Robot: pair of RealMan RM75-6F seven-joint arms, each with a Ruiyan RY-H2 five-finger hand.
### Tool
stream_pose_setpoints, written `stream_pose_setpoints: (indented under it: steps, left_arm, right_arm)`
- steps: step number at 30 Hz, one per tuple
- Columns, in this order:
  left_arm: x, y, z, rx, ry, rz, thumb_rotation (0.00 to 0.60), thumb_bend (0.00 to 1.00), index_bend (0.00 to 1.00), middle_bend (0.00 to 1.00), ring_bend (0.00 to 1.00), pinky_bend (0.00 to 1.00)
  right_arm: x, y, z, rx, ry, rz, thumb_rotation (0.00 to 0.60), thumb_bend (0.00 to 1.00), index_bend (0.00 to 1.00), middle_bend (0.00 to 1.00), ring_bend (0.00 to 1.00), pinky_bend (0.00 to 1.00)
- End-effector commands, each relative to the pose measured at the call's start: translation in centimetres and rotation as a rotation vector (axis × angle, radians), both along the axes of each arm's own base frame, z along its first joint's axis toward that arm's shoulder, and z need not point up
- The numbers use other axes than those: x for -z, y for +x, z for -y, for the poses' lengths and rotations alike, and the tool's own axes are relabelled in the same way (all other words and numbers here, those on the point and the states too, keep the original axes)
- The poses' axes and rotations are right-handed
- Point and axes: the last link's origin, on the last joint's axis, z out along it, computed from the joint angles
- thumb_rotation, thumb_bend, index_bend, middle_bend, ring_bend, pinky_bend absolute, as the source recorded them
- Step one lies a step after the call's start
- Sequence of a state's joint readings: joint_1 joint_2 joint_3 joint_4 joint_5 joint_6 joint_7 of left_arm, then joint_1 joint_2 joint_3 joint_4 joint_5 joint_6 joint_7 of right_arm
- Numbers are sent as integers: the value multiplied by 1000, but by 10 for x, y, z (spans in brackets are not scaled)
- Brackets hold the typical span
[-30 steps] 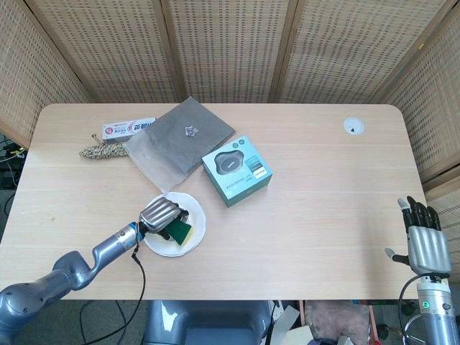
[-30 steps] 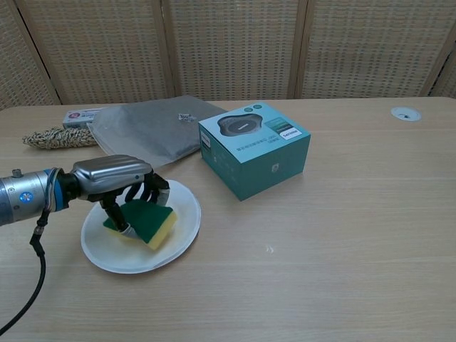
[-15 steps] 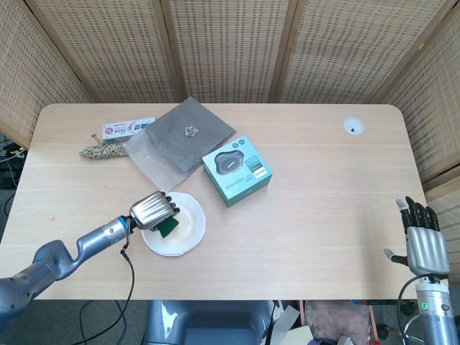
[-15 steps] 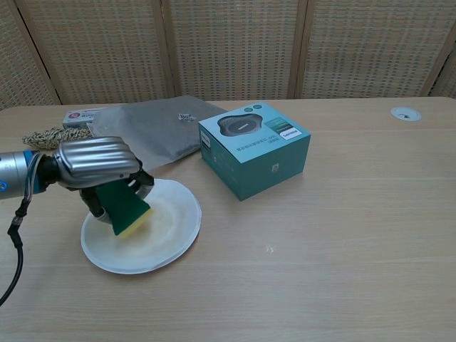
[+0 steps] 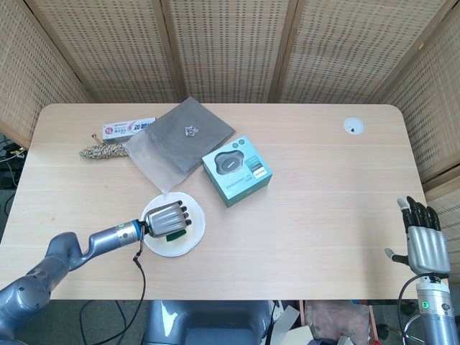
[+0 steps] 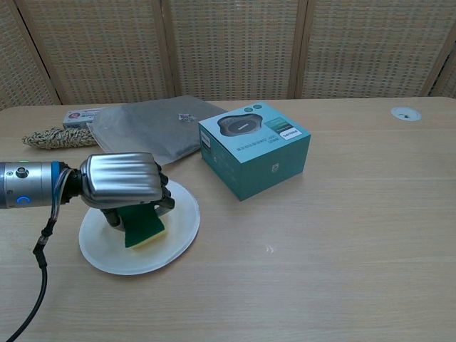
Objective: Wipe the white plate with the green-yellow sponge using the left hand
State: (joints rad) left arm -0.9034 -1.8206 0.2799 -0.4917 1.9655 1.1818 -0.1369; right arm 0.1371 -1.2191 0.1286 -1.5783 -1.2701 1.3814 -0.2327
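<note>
The white plate (image 5: 188, 236) (image 6: 179, 229) lies near the table's front left. My left hand (image 5: 166, 220) (image 6: 122, 187) is over it and grips the green-yellow sponge (image 6: 144, 226) (image 5: 175, 233), which presses down on the plate's middle with its green side facing the chest camera. The hand's metal back covers the sponge's top. My right hand (image 5: 422, 237) hangs off the table's right edge with fingers spread and nothing in it; it shows only in the head view.
A teal box (image 5: 236, 169) (image 6: 254, 148) stands just right of the plate. Behind the plate lie a grey cloth pouch (image 5: 180, 140) (image 6: 146, 128), a toothpaste box (image 5: 128, 129) and a straw bundle (image 5: 100, 152). A white round cap (image 5: 353, 126) sits at the far right.
The left hand shifted from the plate's left side to its middle, turning the sponge down onto the plate. The right hand stayed still.
</note>
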Motion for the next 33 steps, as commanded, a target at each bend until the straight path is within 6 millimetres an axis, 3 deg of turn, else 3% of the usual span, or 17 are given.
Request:
stream_pose_setpoints:
  steps: [1, 12, 19, 27, 33]
  left_arm:
    - [3, 4, 1, 27, -6, 0, 600, 394, 704, 639, 517, 539]
    - [14, 1, 7, 100, -21, -72, 600, 396, 704, 640, 517, 543]
    - [8, 2, 4, 93, -8, -47, 600, 396, 704, 640, 517, 543]
    - [-33, 4, -12, -27, 53, 147, 600, 397, 704, 640, 517, 543]
    - [-68, -23, -22, -191, 124, 234, 600, 397, 704, 640, 517, 543]
  right_arm:
    - [0, 0, 0, 0, -1, 0, 600, 0, 0, 0, 0, 0]
    - [0, 0, 0, 0, 2, 1, 600, 0, 0, 0, 0, 0]
    - [0, 0, 0, 0, 1, 1, 600, 0, 0, 0, 0, 0]
    - [-2, 1, -1, -4, -1, 8, 600, 0, 0, 0, 0, 0]
    - [-3, 3, -2, -10, -3, 13, 600, 0, 0, 0, 0, 0]
